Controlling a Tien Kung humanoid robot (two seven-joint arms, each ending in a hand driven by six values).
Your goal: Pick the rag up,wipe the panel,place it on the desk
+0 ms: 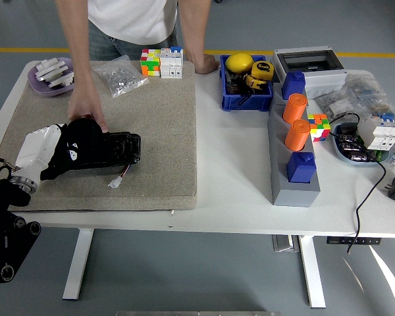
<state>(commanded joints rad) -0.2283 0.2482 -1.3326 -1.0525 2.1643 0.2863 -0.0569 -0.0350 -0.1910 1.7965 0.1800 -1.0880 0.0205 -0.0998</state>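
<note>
Seen from the head camera, the robot's left hand, white-shelled, lies on the beige mat at the table's left side, its fingers hidden under the black rag; whether they grip the cloth cannot be told. The rag covers the left end of the black panel lying flat on the mat. A person's hand, reaching from the far side, holds the panel's far edge.
</note>
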